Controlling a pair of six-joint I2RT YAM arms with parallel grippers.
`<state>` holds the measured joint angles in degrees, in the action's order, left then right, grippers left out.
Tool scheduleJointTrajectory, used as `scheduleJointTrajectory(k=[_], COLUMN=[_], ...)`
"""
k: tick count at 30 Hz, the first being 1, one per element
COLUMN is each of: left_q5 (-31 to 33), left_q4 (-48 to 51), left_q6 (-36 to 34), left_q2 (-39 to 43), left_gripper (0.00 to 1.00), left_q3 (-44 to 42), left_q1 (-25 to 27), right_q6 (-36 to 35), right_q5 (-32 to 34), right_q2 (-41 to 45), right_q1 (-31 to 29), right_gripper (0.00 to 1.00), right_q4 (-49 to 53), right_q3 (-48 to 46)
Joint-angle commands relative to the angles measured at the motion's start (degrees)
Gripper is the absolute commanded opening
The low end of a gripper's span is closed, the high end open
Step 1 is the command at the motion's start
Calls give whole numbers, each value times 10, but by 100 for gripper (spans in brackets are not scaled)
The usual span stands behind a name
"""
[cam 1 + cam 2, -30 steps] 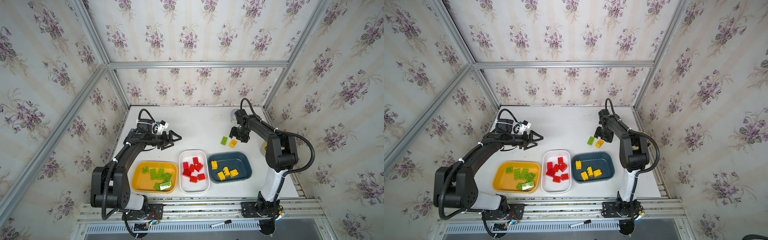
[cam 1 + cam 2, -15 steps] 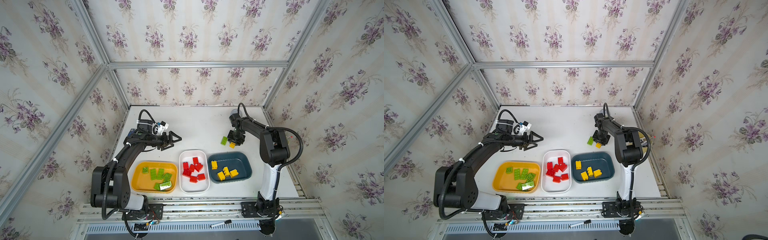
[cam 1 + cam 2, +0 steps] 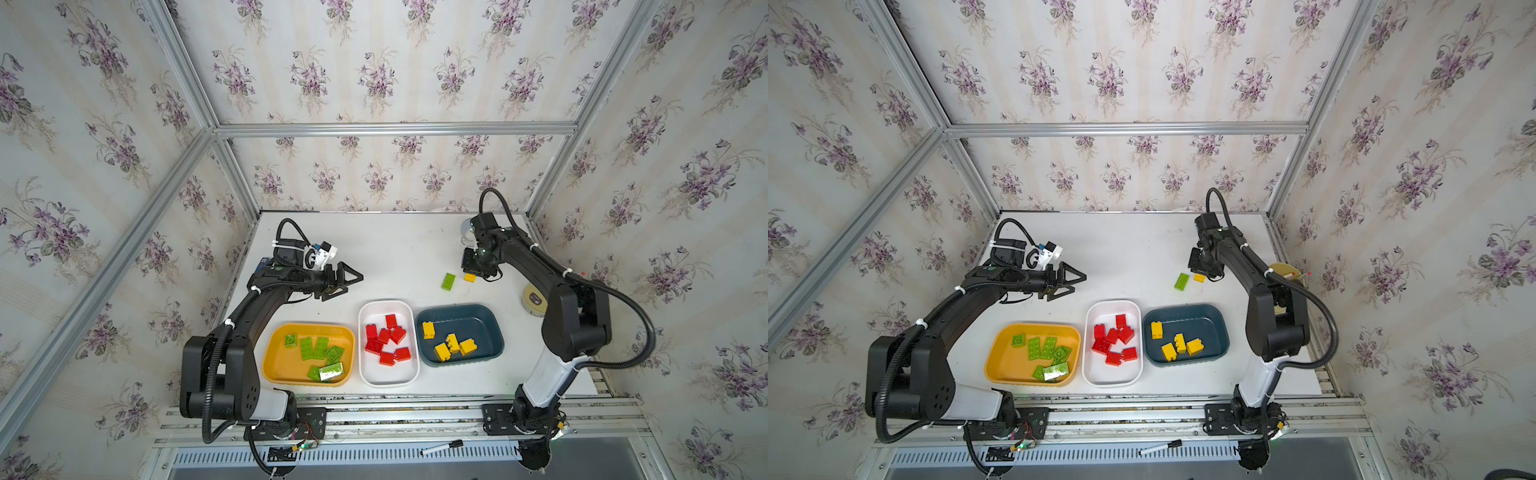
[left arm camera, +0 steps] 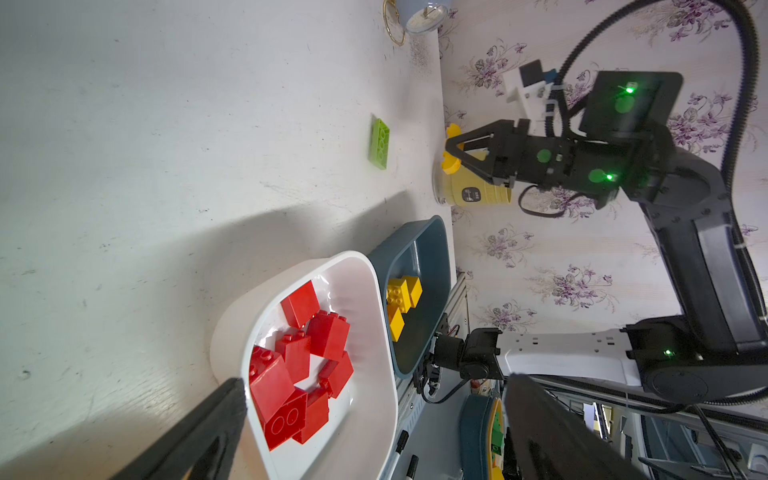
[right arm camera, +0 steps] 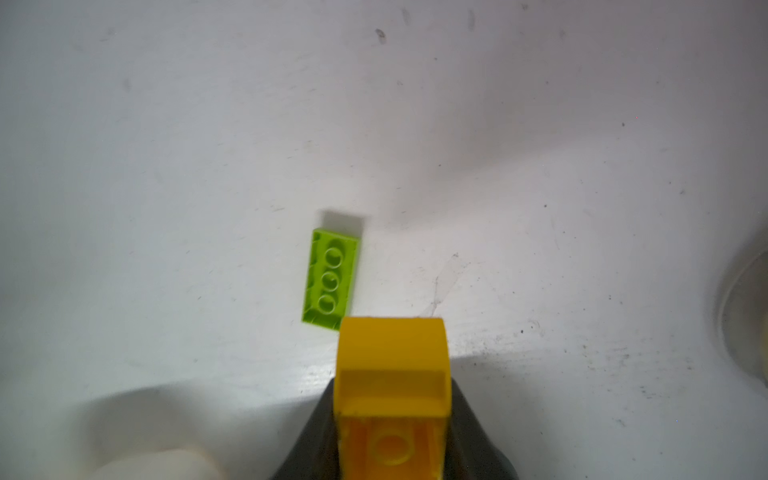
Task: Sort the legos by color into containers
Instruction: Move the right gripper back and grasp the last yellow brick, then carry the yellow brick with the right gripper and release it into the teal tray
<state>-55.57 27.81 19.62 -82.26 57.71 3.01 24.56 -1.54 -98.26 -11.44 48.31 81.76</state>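
Where the white surface (image 3: 395,245) spreads between the papered walls, the left gripper (image 3: 351,282) hangs over its left half, behind the trays, with its jaws spread wide and nothing between them. The right gripper (image 3: 473,273) points down near the right edge, about midway between the far and near edges, and is pinching a yellow brick (image 5: 392,357); that brick is clear of the surface. Three trays stand in a close row along the near edge: an orange-yellow tray (image 3: 276,365) toward the left, a white tray (image 3: 388,376) in the middle and a teal tray (image 3: 486,328) toward the right. A pale-yellow cup (image 3: 534,300) stands at the right edge. Green bricks (image 3: 320,349) lie in the orange-yellow tray, red bricks (image 3: 384,338) in the white tray and yellow bricks (image 3: 451,345) in the teal tray. One lime green brick (image 3: 448,281) lies flat on the bare surface just beside the pinched brick, behind the teal tray.
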Motion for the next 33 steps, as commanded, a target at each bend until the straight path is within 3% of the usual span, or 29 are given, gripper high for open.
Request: scheduleJointTrajectory(k=[1,8,13,17,23,27,33], left_q5=[-9,-10,-11,-9,-6,-5,-5], left_q4=[-5,-5,-5,-6,-5,-6,-6], left_q6=[-5,-2,-2,-2,-2,-1,-2], left_q2=[3,1,0,5,17,19,22], left_gripper=[99,99,99,99,99,99,99], left_q3=[5,12,15,12,2,-1,2], left_q1=[0,-1,-1,-1,-1,-1,-1], right_q6=[-67,-53,-31,-41,-47,-7,73], right_q5=[-69,-73,-54,-42,-40,-35,26], right_q2=[56,187,215,200,183,157,71], right_q1=[-12,-97,-120,-120,-118,-98,-85], right_gripper=[28,29,31,50,67,68,71], right_q4=[27,43,11,-30,-33,-12,-7], right_q3=[-35,-174,-263,-303,-261,-197,-93])
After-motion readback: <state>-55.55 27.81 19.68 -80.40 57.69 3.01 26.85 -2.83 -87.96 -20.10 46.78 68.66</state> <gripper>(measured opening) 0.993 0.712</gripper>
